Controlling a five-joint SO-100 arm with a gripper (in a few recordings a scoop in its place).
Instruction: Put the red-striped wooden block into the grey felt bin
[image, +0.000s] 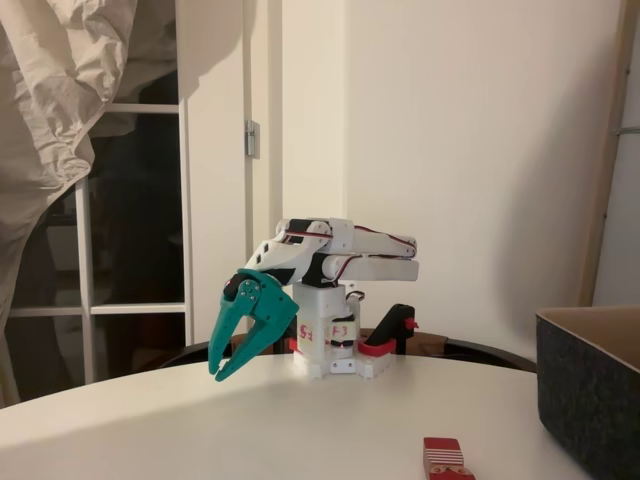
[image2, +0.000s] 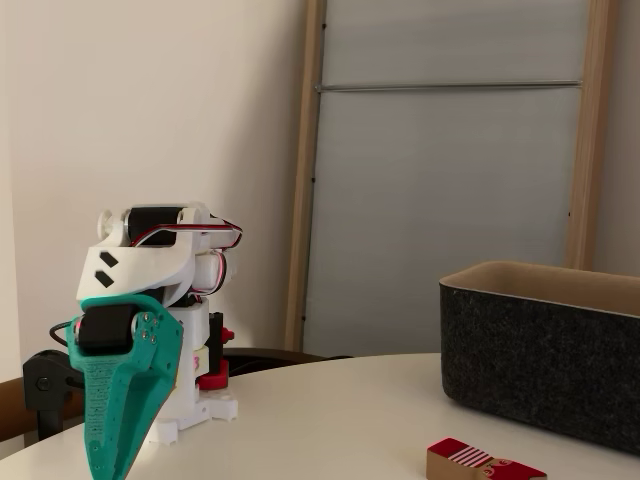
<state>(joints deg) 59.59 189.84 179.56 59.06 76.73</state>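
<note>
Two fixed views here, both at tabletop height. At left of centre in one, the teal gripper (image: 228, 370) hangs off the folded white arm (image: 345, 255), tips pointing mostly sideways, slightly down, and well above the white tabletop (image: 200, 430). Its fingers (image: 262, 340) are closed with nothing between them. Behind it sits the arm's white base (image: 325, 335) with a red-and-black clamp (image: 390, 335). Further right, at the bottom edge, the block (image: 446, 460) lies flat on the tabletop, well apart from the gripper. The bin (image: 590, 390) fills the lower right corner, near the block but not touching.

Other view: gripper (image2: 115, 450) at lower left seen edge-on, so can't tell the gap there. Block (image2: 480, 462) lies at bottom centre-right, in front of the bin (image2: 545, 360), outside it.
</note>
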